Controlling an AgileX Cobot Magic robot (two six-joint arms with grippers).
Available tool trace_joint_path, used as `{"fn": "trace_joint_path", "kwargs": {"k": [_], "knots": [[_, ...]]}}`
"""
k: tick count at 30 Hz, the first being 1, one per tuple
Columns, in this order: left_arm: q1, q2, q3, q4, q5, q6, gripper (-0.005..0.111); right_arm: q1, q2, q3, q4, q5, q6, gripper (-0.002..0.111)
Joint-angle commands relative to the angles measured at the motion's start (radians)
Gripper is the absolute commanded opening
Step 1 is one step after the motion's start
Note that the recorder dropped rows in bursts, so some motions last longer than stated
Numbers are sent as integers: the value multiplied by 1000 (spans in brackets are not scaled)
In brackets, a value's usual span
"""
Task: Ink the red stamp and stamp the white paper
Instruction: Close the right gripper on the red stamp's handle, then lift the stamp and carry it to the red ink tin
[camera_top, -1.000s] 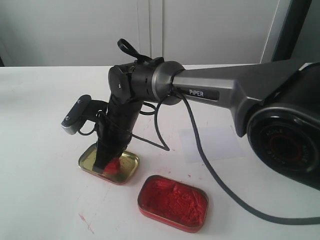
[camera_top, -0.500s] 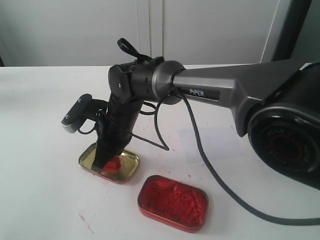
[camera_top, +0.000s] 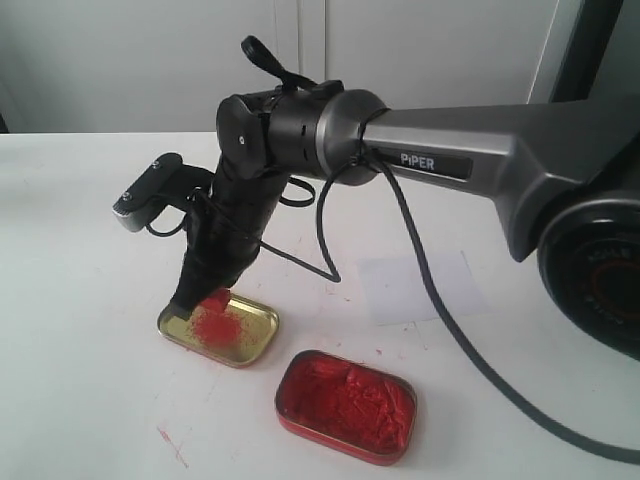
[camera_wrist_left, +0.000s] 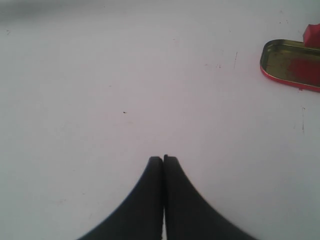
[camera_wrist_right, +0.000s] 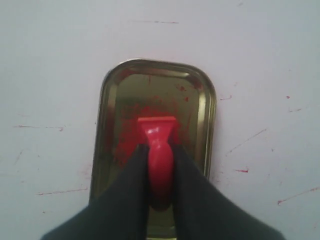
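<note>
Exterior view: your right gripper (camera_top: 203, 292) is clasping the small bright red plastic stamp (camera_top: 214, 300) over the smudged gold metal tin (camera_top: 262, 325), so be carrying it level to the red paste tin (camera_top: 345, 405); left wrist view: the left gripper (camera_wrist_left: 163, 160) is idling clenched, empty; right wrist view: jaws are squeezing its knob centrally.

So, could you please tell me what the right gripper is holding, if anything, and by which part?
The right gripper holds the red stamp by its knob handle, one jaw on each side.
</note>
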Motion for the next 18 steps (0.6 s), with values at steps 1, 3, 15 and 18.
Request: {"fn": "trace_joint_path", "kwargs": {"k": [1,3,15,18], "knots": [[2,-5,10,-5,3,-3,0,8,-33,-2,0,21,59,0],[2,-5,10,-5,3,-3,0,8,-40,-2,-2,39,83,0],[2,-5,10,-5,3,-3,0,6,-201,198,-30,45,110,0],[2,-5,10,-5,3,-3,0,6,-276,294,-51,32,110,0]]}}
